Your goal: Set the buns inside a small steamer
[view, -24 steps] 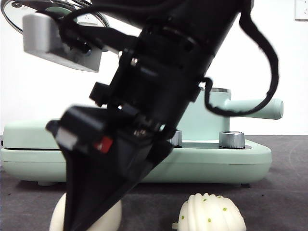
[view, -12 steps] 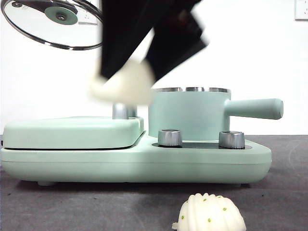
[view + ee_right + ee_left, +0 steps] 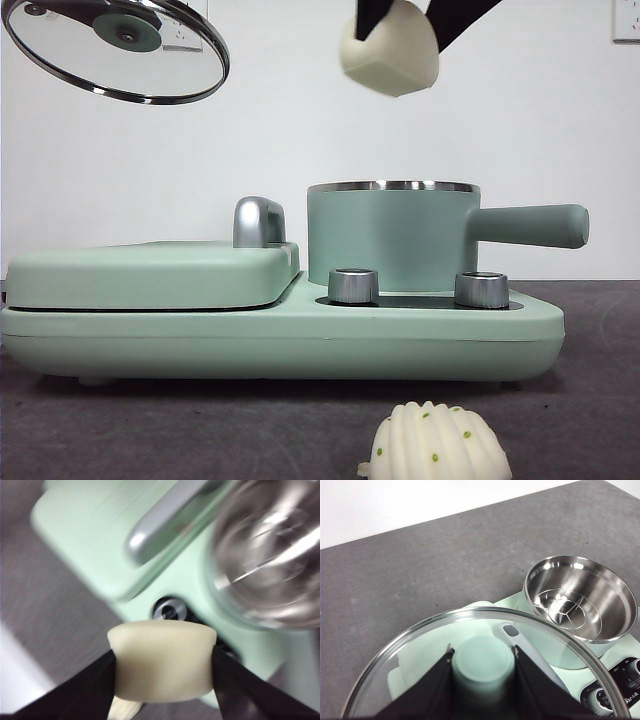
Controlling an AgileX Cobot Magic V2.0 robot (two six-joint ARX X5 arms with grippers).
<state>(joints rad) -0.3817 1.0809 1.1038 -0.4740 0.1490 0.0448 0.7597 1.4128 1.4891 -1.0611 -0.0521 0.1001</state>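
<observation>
Dark grey table (image 3: 90,430), plain white wall behind. Mint-green cooker base (image 3: 290,335) sits across the table, flat griddle cover (image 3: 150,272) on one side with a silver hinge handle (image 3: 258,222). Two steel knobs (image 3: 353,285) on the base front. One steamer (image 3: 392,236) stands on the base beside the cover, lid off, straight handle (image 3: 530,225) sticking out sideways; left wrist view shows its steel inside bare apart from a rack. Nothing blocks the pot mouth.

Two buns. Smooth bun (image 3: 390,60) is up in the air, above the steamer rim, well clear of it, pinched between the jaws of the right gripper (image 3: 161,666). Ribbed bun (image 3: 436,445), green specks, lies on the table in front of the base, near the camera.

One glass lid (image 3: 115,50), held high and tilted, off to the cover side; left gripper (image 3: 482,667) is clamped on its green knob (image 3: 482,662).
</observation>
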